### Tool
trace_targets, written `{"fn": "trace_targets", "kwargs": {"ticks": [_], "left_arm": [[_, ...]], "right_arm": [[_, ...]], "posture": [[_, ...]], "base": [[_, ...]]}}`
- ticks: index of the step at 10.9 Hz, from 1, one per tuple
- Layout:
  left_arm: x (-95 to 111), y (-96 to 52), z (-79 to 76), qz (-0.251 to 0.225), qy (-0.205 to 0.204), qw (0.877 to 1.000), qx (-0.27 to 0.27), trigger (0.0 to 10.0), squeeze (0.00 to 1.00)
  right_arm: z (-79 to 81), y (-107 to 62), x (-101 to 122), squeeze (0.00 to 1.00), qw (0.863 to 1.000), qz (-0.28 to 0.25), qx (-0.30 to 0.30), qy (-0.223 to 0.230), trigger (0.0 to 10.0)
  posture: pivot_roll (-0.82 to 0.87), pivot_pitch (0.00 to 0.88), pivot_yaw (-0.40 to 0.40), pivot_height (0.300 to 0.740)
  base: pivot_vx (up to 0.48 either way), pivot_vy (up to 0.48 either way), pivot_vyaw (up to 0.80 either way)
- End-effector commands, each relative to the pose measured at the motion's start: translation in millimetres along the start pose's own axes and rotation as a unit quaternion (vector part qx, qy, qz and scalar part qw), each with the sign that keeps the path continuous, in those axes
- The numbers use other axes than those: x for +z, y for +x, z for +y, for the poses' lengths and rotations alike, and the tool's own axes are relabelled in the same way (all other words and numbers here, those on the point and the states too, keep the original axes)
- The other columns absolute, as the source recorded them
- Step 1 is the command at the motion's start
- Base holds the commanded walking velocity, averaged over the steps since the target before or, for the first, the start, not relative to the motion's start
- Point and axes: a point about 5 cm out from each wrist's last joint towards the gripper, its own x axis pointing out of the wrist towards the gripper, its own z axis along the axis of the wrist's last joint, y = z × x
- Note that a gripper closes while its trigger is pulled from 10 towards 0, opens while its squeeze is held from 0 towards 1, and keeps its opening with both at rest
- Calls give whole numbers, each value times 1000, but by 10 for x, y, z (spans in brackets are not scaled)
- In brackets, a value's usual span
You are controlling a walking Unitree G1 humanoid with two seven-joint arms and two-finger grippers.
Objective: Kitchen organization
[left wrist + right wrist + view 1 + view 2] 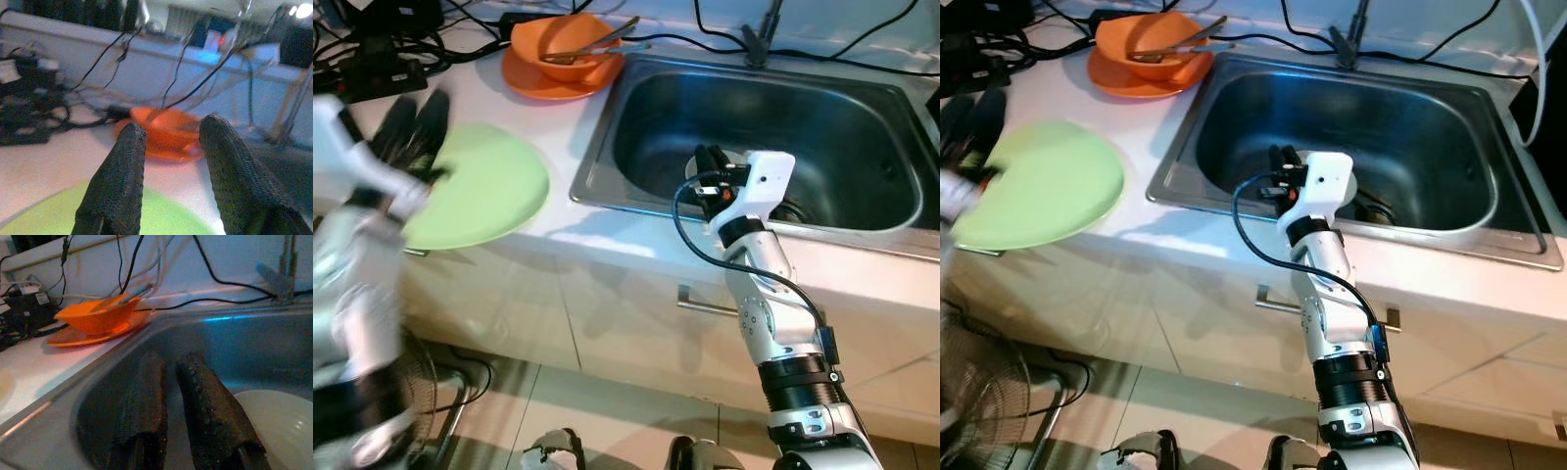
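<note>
Head views: the left gripper (pixel 414 132), fingers parted and empty, is held over the green plate (pixel 480 191) on the counter (pixel 607 240); the right gripper (pixel 1283 171) is held above the steel sink (pixel 1430 147). Right wrist view: nearly closed fingers (pixel 208 406) are seen beside a white dish (pixel 283 426), with an orange bowl (pixel 98 316) behind.

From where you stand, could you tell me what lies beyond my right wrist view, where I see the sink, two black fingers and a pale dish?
Observer: The right gripper is held above the sink, over its near side, fingers nearly closed.
Operator: Thank you. Where is the other arm?
Observer: The left gripper is over the far edge of a green plate on the counter left of the sink, fingers apart.
Operator: And the orange dishes?
Observer: The orange bowl sits on an orange plate behind the green plate, with tongs resting in it.
</note>
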Motion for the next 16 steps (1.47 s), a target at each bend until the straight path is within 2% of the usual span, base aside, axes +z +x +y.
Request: {"fn": "trace_targets", "kwargs": {"ticks": [1,2,3,4,5,7,9,13,16], "left_arm": [[47,-14,-17,5,34,999,-4,10000,0],[-3,22,-60,15,74,997,0,10000,0],[-12,83,-172,-4,100,995,-12,10000,0],[-62,191,-425,-31,118,993,-7,10000,0],[-73,223,-519,-42,128,991,5,10000,0],[-243,355,-1087,-59,123,990,-41,10000,0],[-295,392,-1176,-64,120,990,-37,10000,0],[-287,388,-1162,-72,127,989,-28,10000,0],[-295,365,-1171,-74,109,991,-28,10000,0]], "right_arm": [[24,36,43,0,1000,-10,7,1,10000],[28,38,29,0,1000,-8,7,2,10000],[33,44,29,0,1000,-9,8,0,10000],[15,55,53,0,1000,-13,4,-2,10000],[4,59,65,0,1000,-15,2,-2,10000],[11,79,77,0,1000,-20,1,-5,10000],[8,81,104,0,1000,-27,0,-8,10000],[13,82,112,0,999,-31,1,-19,10000],[9,78,94,0,1000,-26,1,-11,10000]], "posture": [[169,120,-9,740],[167,118,-10,740],[161,115,-10,740],[151,112,-9,740],[151,112,-9,740],[134,109,-5,740],[126,109,0,740],[130,112,-1,740],[130,113,-2,740]], "base": [[0,0,0],[0,0,0],[0,0,0],[0,0,0],[0,0,0],[0,0,0],[0,-146,0],[0,-340,0],[0,-121,0]]}}
